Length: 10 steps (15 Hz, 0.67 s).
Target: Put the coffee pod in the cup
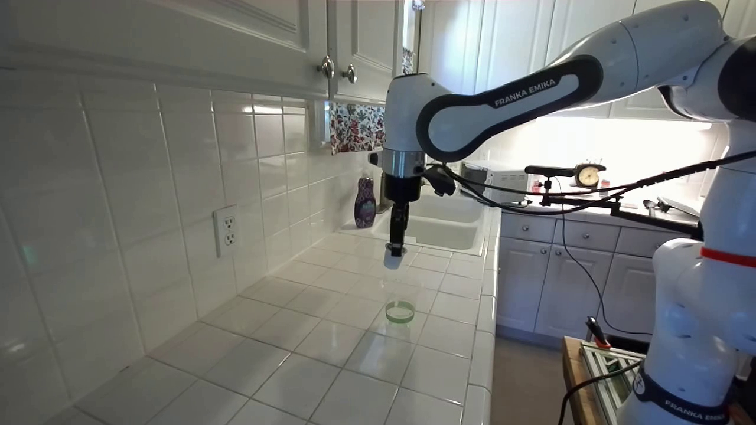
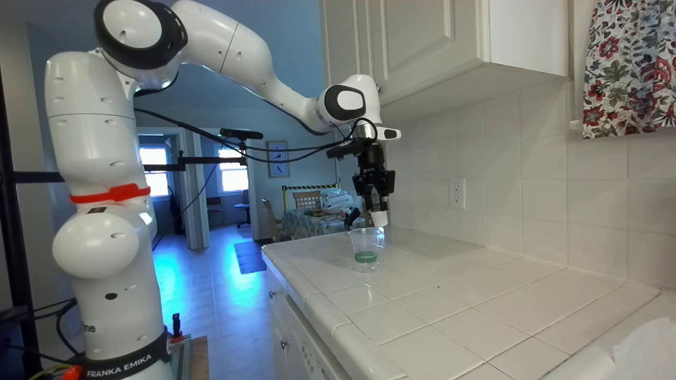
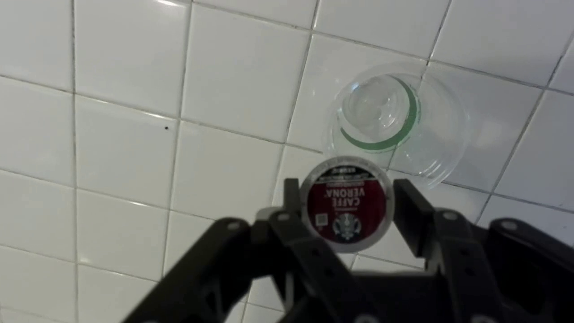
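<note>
The pod [image 2: 378, 217] is grasped by the pincer [image 3: 347, 190], pressed at its edge from two sides, and is held in the air near the mouth of the cup [image 2: 365, 247], which stands upright on the bench [image 2: 465, 295]. In the wrist view a part of the cup's rim is overlapped by the pod, but the pod is not yet centred over the mouth; therefore the step in hand is judged to be the carrying of it above the middle. For this, the pod should be held a little higher than the rim, be moved sideways slowly, and be let go only when it is well inside the circle. If the rim is brushed, the cup could be tipped, for it seems light. It looks made of clear, thin plastic, narrower toward the base, with a green band [image 2: 366, 257]. The pod has a short, white, tapered body and a round, dark red lid [image 3: 347, 211] with print. The bench is covered by glossy, white, square tiles [image 3: 130, 58], on which sliding is likely easy.
</note>
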Each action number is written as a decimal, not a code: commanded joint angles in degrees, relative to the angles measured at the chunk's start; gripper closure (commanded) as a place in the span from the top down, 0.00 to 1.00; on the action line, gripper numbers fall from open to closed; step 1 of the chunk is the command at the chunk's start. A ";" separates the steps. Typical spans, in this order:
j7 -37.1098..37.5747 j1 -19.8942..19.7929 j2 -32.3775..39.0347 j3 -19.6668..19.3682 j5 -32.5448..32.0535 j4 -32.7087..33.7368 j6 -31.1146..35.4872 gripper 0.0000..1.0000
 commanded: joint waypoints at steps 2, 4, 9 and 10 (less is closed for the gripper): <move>-1.68 0.70 2.36 0.74 1.64 2.85 -2.02 0.29; -1.58 1.01 2.92 1.27 1.50 3.17 -2.50 0.29; -1.63 1.72 3.62 2.07 1.33 3.09 -4.27 0.29; -1.63 1.80 3.83 2.14 1.29 3.11 -4.39 0.29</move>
